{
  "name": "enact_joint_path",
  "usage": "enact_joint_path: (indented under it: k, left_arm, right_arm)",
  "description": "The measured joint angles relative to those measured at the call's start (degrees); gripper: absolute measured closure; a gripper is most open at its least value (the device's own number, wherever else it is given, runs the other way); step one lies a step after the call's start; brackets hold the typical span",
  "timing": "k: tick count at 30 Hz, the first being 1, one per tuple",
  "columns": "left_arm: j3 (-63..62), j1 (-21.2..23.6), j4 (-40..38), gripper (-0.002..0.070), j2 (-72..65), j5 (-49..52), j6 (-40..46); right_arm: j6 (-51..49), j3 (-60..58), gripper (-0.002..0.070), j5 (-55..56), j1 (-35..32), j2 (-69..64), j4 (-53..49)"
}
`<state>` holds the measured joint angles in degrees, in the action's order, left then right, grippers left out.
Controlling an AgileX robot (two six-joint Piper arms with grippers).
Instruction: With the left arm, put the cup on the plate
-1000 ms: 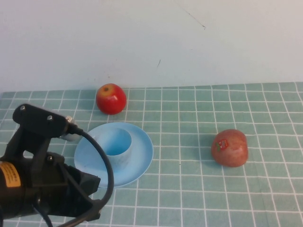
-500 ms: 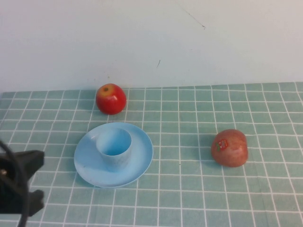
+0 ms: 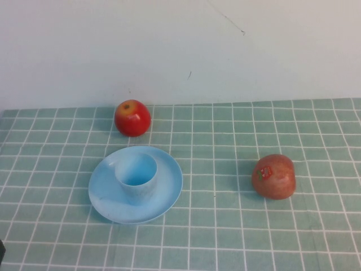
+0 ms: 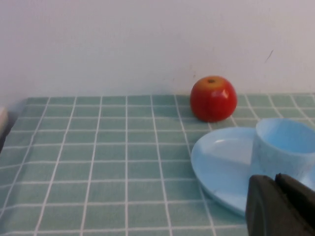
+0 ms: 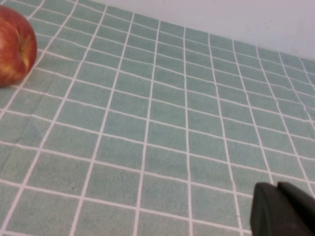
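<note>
The light blue cup (image 3: 136, 176) stands upright on the light blue plate (image 3: 169, 195), near the plate's middle. In the left wrist view the cup (image 4: 285, 147) and plate (image 4: 221, 157) lie just beyond my left gripper (image 4: 273, 178), which is shut, empty and not touching them. The left arm is out of the high view, apart from a dark speck at the lower left corner. My right gripper (image 5: 275, 186) is shut and empty over bare tiled cloth, and it is also out of the high view.
A red-yellow apple (image 3: 132, 117) sits behind the plate near the wall; it also shows in the left wrist view (image 4: 213, 98). A second reddish apple (image 3: 273, 176) with a sticker lies to the right, and shows in the right wrist view (image 5: 15, 46). Green tiled cloth covers the table.
The left arm has drawn back toward the lower left and left the high view. The cup stays upright on the plate. The apples have not moved.
</note>
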<state>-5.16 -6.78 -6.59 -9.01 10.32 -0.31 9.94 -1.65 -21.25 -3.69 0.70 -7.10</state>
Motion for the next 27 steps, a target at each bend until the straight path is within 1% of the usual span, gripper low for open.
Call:
enact_joint_path:
  k: [5, 9, 13, 16, 20, 27]
  left_arm:
    - [6.2, 0.0, 2.0, 0.0673, 1.8, -0.8, -0.4]
    - [6.6, 0.0, 2.1, 0.0673, 3.4, -0.4, -2.2]
    - [6.6, 0.0, 2.3, 0.0674, 8.3, 5.2, -3.0]
    - [6.6, 0.0, 2.3, 0.0674, 9.4, 8.6, -4.4]
    - [6.6, 0.1, 2.3, 0.0675, 9.6, 8.9, -6.3]
    - [6.6, 0.5, 2.3, 0.0675, 9.6, 9.0, -6.8]
  right_arm:
    - [0.0, 0.0, 0.0678, 0.0, 0.0, 0.0, 0.0]
    - [0.0, 0.0, 0.0678, 0.0, 0.0, 0.0, 0.0]
    - [0.0, 0.0, 0.0678, 0.0, 0.0, 0.0, 0.0]
    - [0.0, 0.0, 0.0678, 0.0, 0.0, 0.0, 0.0]
    - [0.0, 0.0, 0.0678, 0.0, 0.0, 0.0, 0.0]
    - [0.0, 0.0, 0.0678, 0.0, 0.0, 0.0, 0.0]
